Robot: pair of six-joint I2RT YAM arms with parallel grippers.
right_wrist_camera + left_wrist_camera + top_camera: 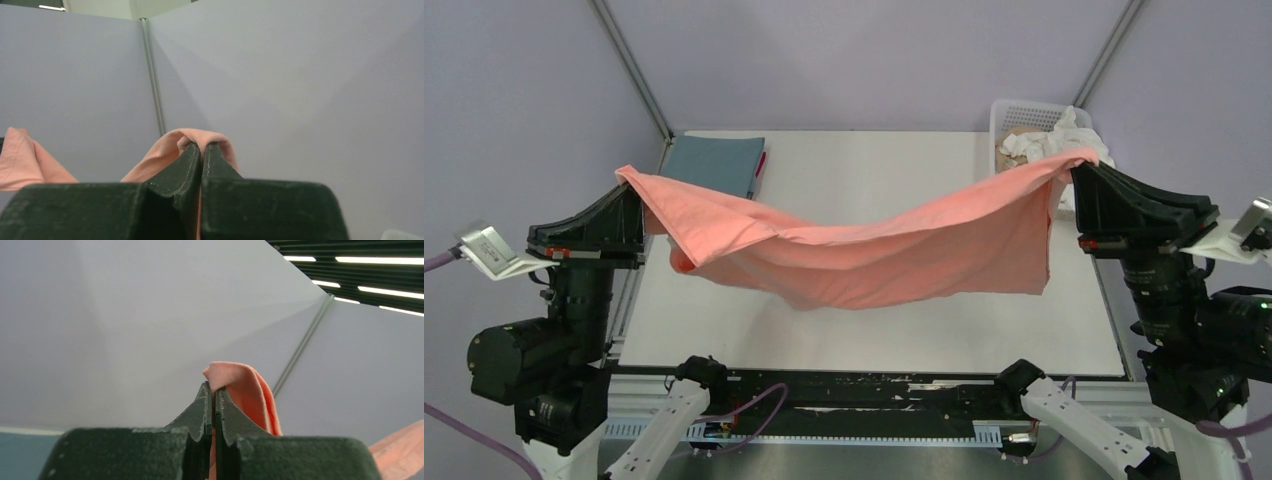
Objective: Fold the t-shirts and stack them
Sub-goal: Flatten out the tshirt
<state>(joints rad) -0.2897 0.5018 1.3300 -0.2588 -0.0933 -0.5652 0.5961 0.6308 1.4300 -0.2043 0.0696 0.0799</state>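
Observation:
A salmon pink t-shirt (864, 240) hangs in the air, stretched between my two grippers and sagging in the middle above the white table (874, 340). My left gripper (629, 190) is shut on its left corner; the cloth (245, 390) pokes out above the closed fingertips in the left wrist view. My right gripper (1079, 170) is shut on its right corner; the cloth (200, 137) folds over the fingertips in the right wrist view. A folded grey-blue t-shirt (714, 163) lies flat at the table's back left, with a red edge (759, 163) showing beside it.
A white lattice basket (1024, 115) stands at the back right with white and tan cloth (1049, 140) spilling from it, close behind the right gripper. Grey walls enclose the table. Both wrist cameras point up at the walls.

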